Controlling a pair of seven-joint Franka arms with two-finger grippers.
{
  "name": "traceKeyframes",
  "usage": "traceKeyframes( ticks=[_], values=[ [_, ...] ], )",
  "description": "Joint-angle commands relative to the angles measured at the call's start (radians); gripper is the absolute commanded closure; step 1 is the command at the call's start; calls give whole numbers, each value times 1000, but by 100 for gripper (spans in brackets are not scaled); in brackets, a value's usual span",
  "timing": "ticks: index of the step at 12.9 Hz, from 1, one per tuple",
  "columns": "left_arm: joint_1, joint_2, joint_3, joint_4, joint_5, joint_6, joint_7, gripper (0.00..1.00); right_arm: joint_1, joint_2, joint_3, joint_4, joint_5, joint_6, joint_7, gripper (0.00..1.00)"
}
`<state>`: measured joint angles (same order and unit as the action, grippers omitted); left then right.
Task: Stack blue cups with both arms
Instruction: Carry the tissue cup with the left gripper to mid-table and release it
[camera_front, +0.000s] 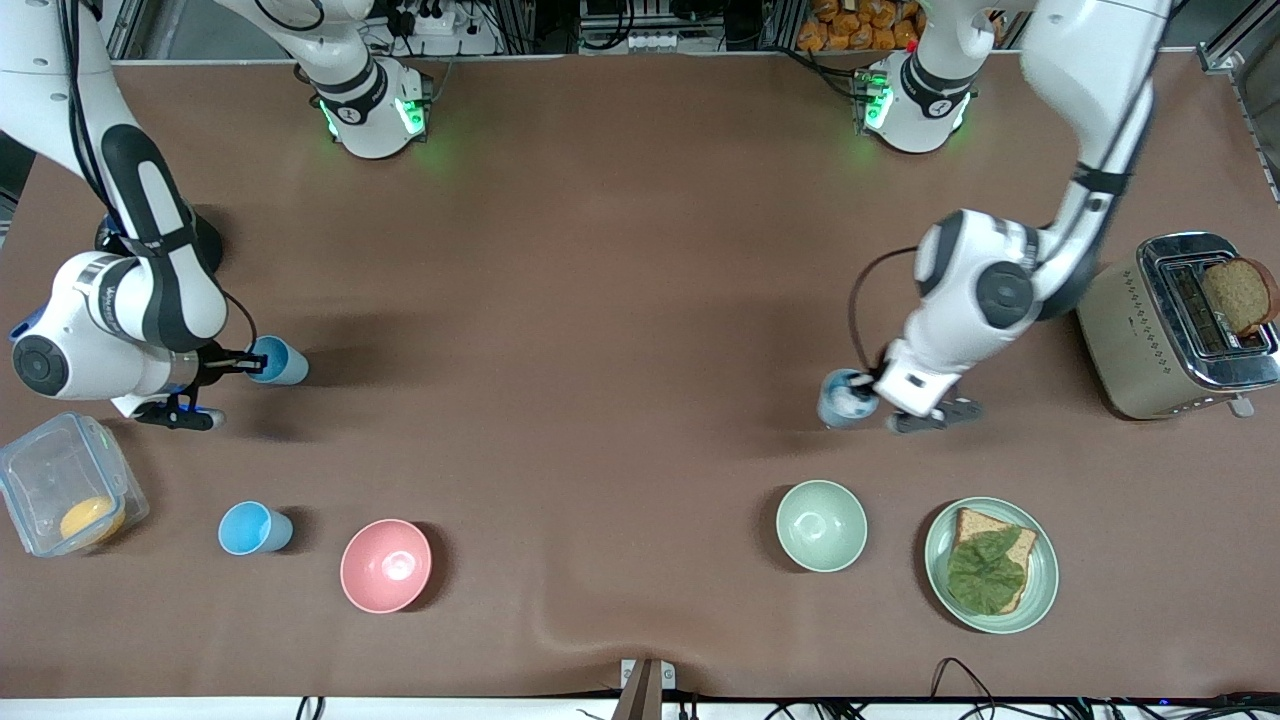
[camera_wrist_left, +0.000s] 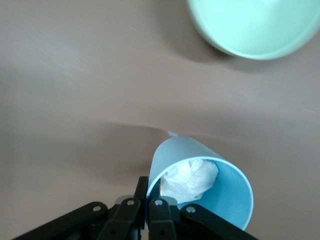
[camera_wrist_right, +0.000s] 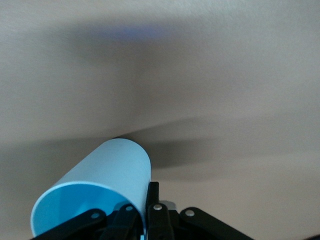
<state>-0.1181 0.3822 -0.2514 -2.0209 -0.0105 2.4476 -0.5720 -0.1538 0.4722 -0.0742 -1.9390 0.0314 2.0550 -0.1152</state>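
My left gripper is shut on the rim of a grey-blue cup, one finger inside and one outside. The cup holds crumpled white paper and sits low over the table, farther from the front camera than the green bowl. In the left wrist view the gripper pinches the cup wall. My right gripper is shut on the rim of a second blue cup, tilted on its side, at the right arm's end of the table. In the right wrist view the gripper grips that cup.
A brighter sky-blue cup and a pink bowl stand near the front edge. A clear lidded box holds an orange thing. A green bowl, also in the left wrist view, a plate with bread and lettuce, and a toaster stand at the left arm's end.
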Motion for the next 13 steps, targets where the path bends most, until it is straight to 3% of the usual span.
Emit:
traceKeyframes(
  ticks=[1, 7, 9, 11, 13],
  values=[
    [-125, 30, 3, 57, 4, -1, -223, 100, 23, -72, 4, 24, -4, -77, -1, 100],
    [-399, 161, 6, 218, 15, -1, -647, 100, 112, -113, 5, 251, 21, -346, 17, 100],
    [-486, 230, 15, 286, 18, -1, -768, 100, 144, -112, 5, 298, 31, -364, 63, 100],
    [-509, 241, 15, 292, 18, -1, -793, 100, 174, -112, 8, 304, 38, -363, 130, 100],
    [-537, 250, 15, 292, 18, -1, -821, 100, 183, -107, 10, 315, 108, -363, 176, 100]
  ],
)
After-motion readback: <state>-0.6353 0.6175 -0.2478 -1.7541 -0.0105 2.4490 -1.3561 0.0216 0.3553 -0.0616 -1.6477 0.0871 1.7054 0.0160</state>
